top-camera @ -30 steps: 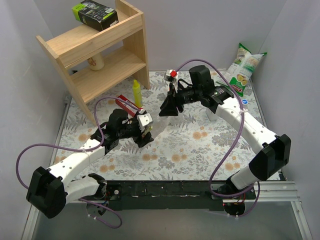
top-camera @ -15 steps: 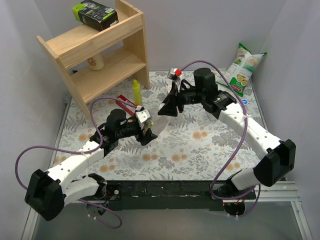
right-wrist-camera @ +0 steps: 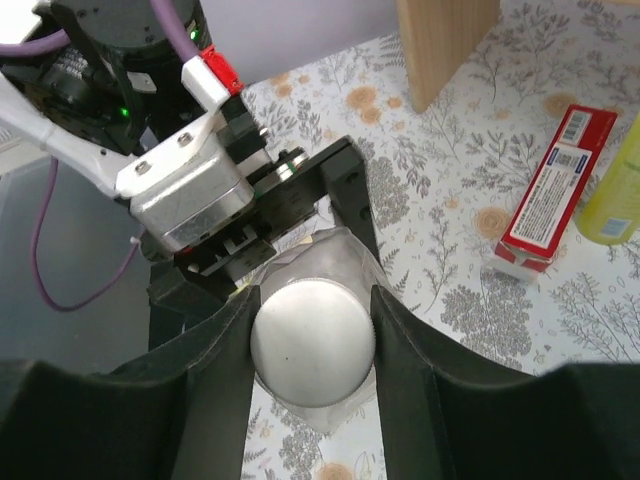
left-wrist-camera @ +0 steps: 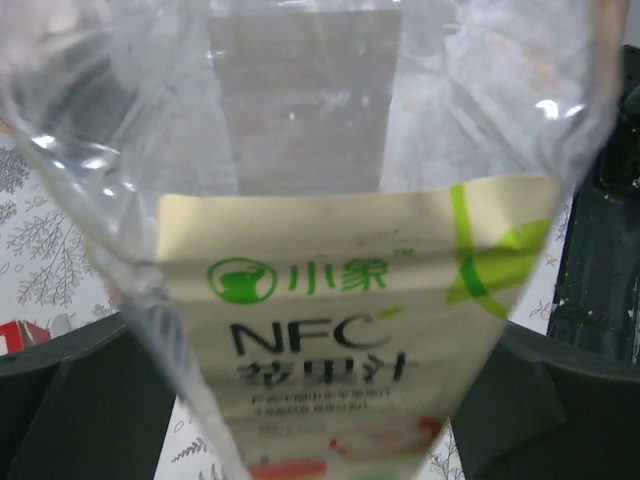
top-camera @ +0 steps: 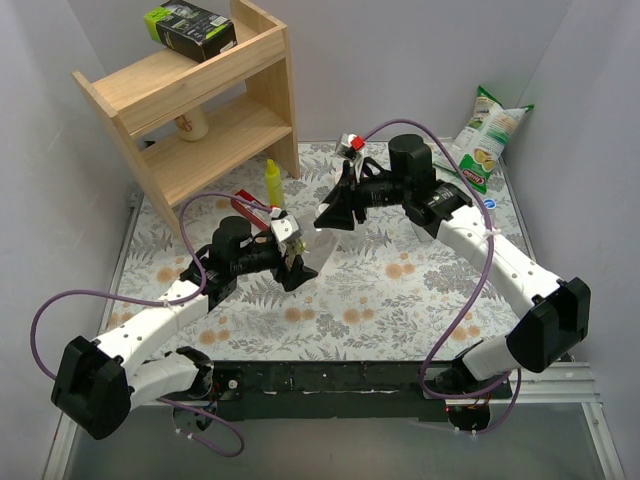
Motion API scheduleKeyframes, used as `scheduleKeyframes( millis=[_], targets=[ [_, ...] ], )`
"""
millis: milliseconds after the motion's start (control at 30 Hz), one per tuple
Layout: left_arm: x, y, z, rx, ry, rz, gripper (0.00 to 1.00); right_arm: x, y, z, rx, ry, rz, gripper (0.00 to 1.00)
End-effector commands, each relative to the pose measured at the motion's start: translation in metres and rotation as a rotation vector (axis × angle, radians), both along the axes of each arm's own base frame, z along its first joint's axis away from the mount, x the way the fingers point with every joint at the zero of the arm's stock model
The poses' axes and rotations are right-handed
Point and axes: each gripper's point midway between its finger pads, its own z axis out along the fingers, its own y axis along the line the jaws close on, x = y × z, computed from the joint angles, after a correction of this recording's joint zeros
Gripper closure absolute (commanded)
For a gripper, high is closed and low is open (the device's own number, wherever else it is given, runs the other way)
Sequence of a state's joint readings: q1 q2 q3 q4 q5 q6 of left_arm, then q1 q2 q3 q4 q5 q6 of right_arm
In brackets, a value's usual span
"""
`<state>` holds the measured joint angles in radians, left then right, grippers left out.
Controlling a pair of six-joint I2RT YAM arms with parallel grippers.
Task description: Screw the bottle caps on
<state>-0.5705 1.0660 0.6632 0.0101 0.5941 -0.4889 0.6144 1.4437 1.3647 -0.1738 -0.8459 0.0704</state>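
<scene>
My left gripper is around a clear bottle with a pale yellow label, holding it off the flowered table. In the left wrist view the bottle fills the frame between my dark fingers. My right gripper sits at the bottle's top. In the right wrist view its fingers are closed on the wide white cap, which sits over the bottle's neck. A small blue cap lies on the table by the right arm.
A wooden shelf stands at the back left with a green box on top. A yellow squeeze bottle and a red box lie near it, also seen in the right wrist view. A snack bag leans at the back right.
The right gripper has shifted slightly left and up with the white cap. The left gripper has moved the bottle slightly right, under it.
</scene>
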Motion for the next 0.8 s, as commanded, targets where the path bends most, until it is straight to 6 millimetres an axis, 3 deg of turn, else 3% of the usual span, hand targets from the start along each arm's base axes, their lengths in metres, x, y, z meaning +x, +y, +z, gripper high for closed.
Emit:
scheduleKeyframes(
  millis=[0, 33, 67, 167, 200, 267, 300, 467, 600, 767],
  targets=[
    [-0.001, -0.01, 0.023, -0.039, -0.108, -0.065, 0.02, 0.0, -0.015, 0.008, -0.063, -0.152, 0.04, 0.99],
    [0.008, -0.005, 0.016, -0.014, -0.107, -0.01, 0.02, 0.004, -0.024, 0.007, -0.089, -0.185, 0.031, 0.99],
    [0.012, -0.002, 0.008, 0.005, -0.089, 0.022, 0.02, -0.007, -0.037, -0.007, -0.155, -0.135, 0.048, 0.99],
    [0.024, 0.011, -0.017, 0.076, -0.005, 0.143, 0.02, -0.014, -0.064, -0.008, -0.223, -0.225, 0.071, 0.99],
    [0.018, 0.018, -0.041, 0.147, 0.091, 0.153, 0.02, -0.027, -0.077, -0.013, -0.263, -0.205, 0.084, 0.99],
    [0.023, 0.024, -0.052, 0.215, 0.164, 0.212, 0.02, -0.029, -0.093, -0.019, -0.319, -0.259, 0.079, 0.99],
    [0.02, 0.033, -0.075, 0.289, 0.26, 0.25, 0.02, -0.038, -0.103, -0.023, -0.345, -0.247, 0.078, 0.99],
    [0.05, 0.048, -0.075, 0.372, 0.361, 0.481, 0.02, -0.029, -0.147, -0.04, -0.454, -0.206, -0.039, 0.99],
    [0.047, 0.046, -0.058, 0.31, 0.336, 0.404, 0.02, -0.012, -0.173, -0.044, -0.48, -0.242, -0.146, 0.99],
    [0.041, 0.054, -0.082, 0.291, 0.468, 0.422, 0.02, 0.021, -0.204, -0.06, -0.491, -0.273, -0.277, 0.99]
  ],
)
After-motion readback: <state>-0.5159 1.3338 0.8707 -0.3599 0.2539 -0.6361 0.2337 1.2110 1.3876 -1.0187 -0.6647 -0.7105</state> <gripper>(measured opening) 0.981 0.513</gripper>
